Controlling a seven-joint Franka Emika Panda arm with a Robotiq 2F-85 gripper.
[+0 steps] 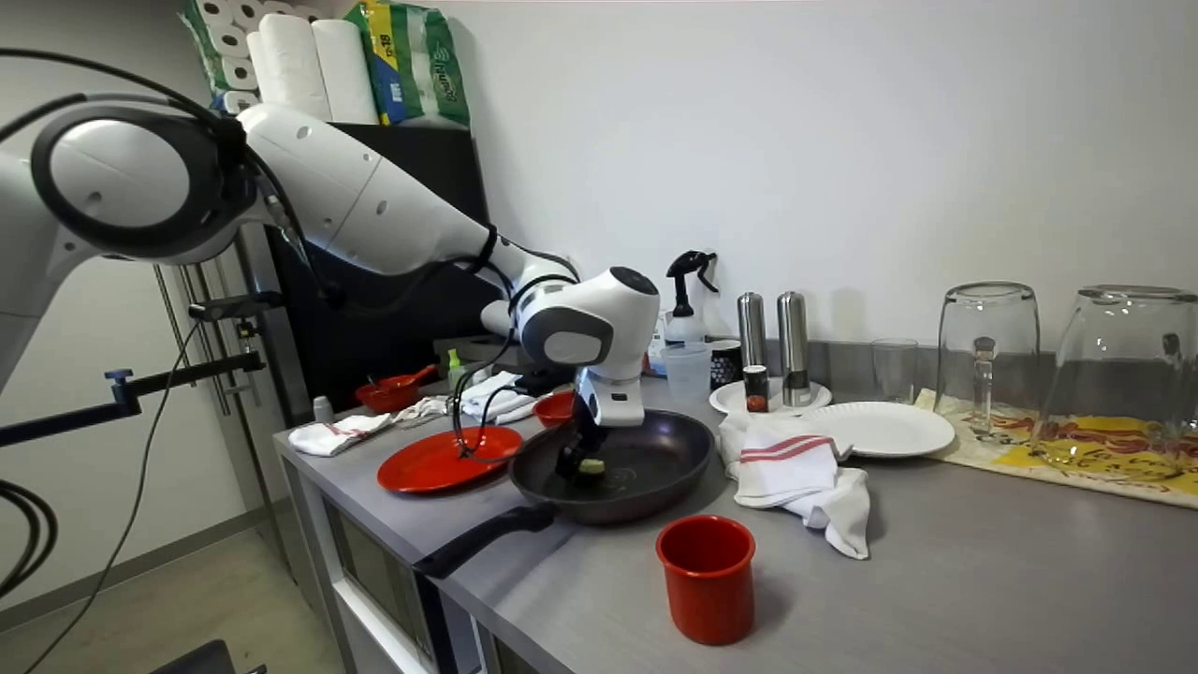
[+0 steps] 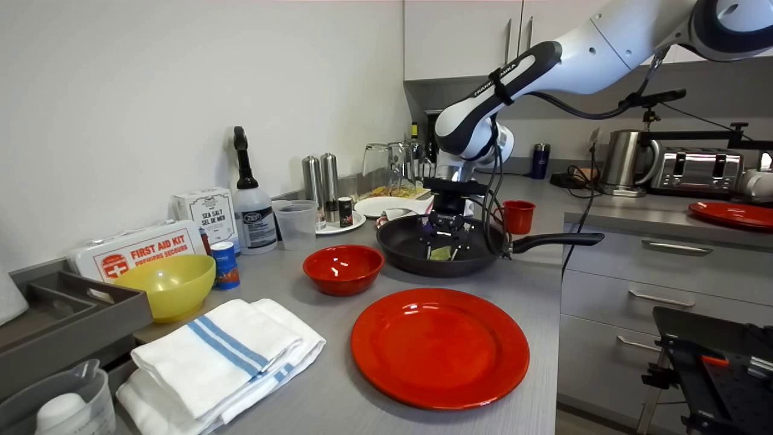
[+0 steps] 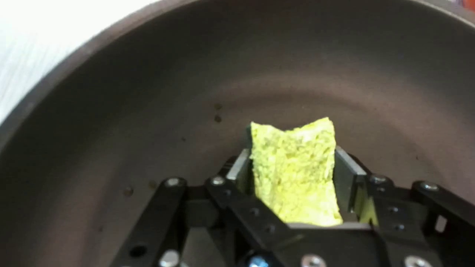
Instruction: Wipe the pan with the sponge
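If I judge right, grasping is done, wiping unfinished. A white wall [image 1: 796,150] backs the grey bench [image 1: 945,580], bearing the pan [image 1: 660,463] and, at its nine o'clock in an exterior view, a red plate [image 1: 426,461]. Inside the pan my hand [image 2: 445,250] pinches the sponge [image 3: 295,174]; specks [image 3: 218,118] at its ten o'clock in the wrist view may need wiping.

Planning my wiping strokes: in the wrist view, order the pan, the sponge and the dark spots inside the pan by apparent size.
1. Pan, partly out of frame
2. Sponge
3. Dark spots, each tiny
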